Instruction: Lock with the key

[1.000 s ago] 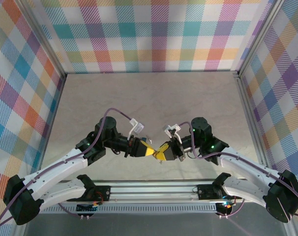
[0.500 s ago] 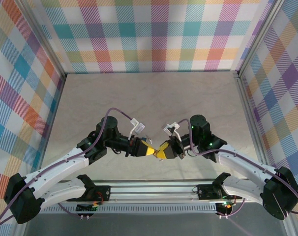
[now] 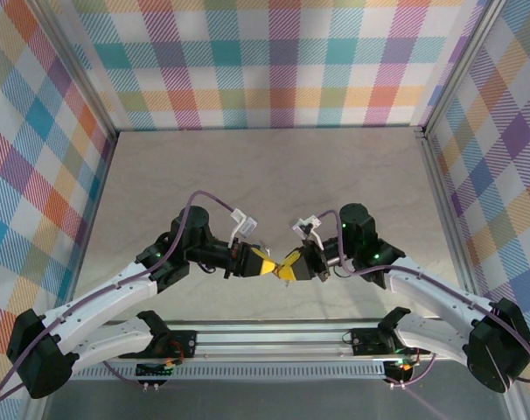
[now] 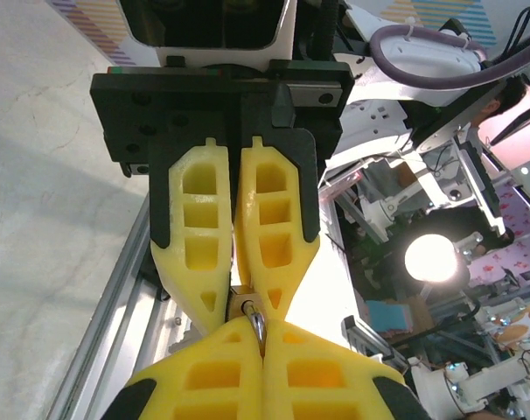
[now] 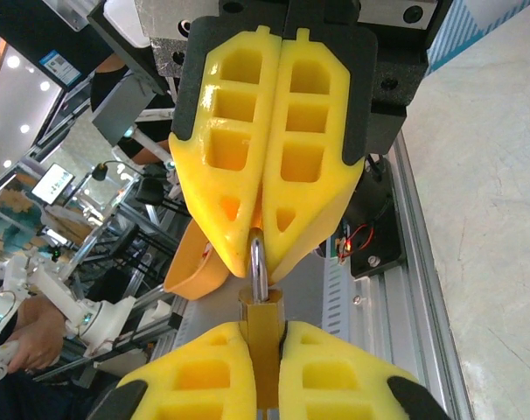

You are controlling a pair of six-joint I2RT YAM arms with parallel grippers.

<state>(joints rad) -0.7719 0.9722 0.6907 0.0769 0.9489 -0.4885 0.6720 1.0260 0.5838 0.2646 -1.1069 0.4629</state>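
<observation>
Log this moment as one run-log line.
left gripper: shut on shackle | right gripper: shut on brass padlock body | pose: grippers tip to tip above table

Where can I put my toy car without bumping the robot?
Free: the table from its middle to the back plaid wall, plus strips along the left wall and right wall. Crowded: front middle, where the left end effector and right end effector meet on the padlock.
</observation>
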